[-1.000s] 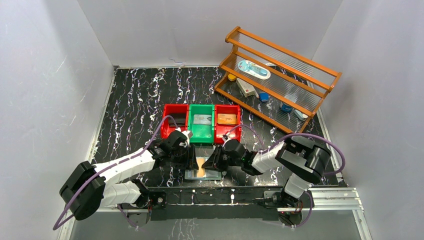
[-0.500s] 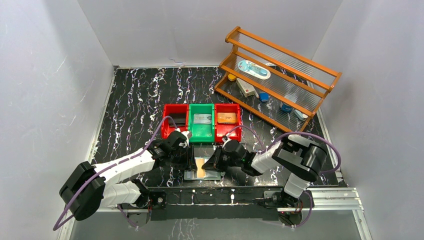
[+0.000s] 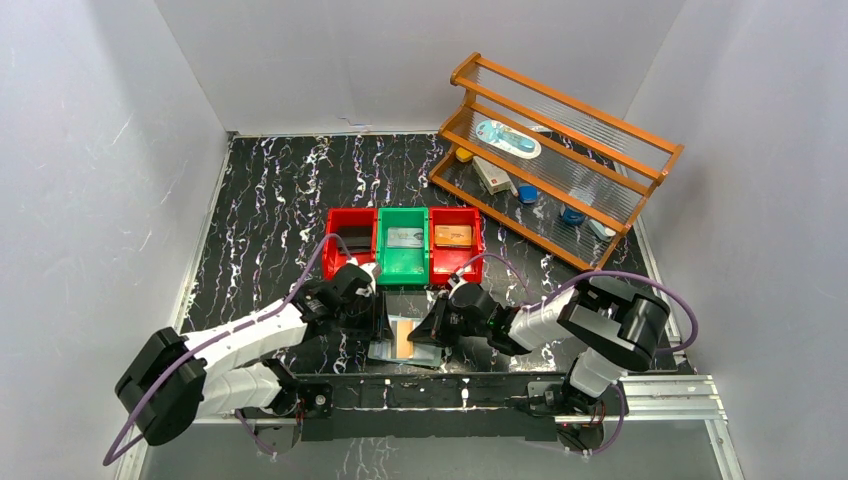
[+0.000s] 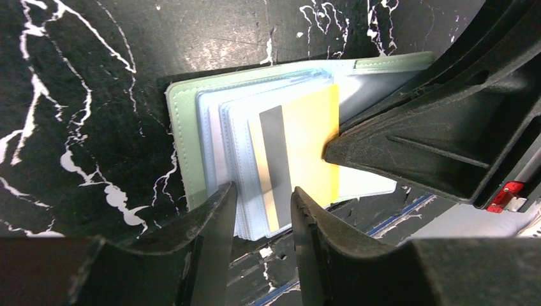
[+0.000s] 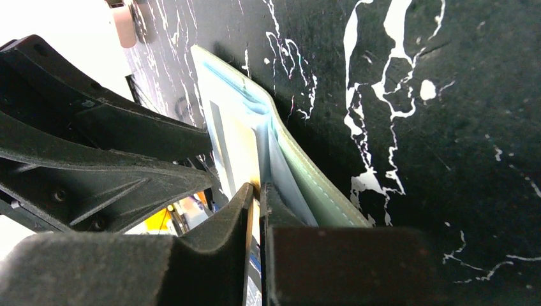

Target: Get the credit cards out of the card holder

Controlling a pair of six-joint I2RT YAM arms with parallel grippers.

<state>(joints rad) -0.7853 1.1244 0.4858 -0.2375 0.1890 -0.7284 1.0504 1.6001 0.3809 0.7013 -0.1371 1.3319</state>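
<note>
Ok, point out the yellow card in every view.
Top external: the yellow card sits low centre, just below the green bin.
Left wrist: centre of the picture, with a grey stripe along its left part.
Right wrist: centre left, seen nearly edge-on, pinched in the right claw.
Shared landmark: the card holder, sage-green, under the card.

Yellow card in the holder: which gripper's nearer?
Right. The right gripper is pinched on the yellow card at its edge; the left gripper has its jaws apart over the card holder at the card's striped end, contact unclear.
</note>
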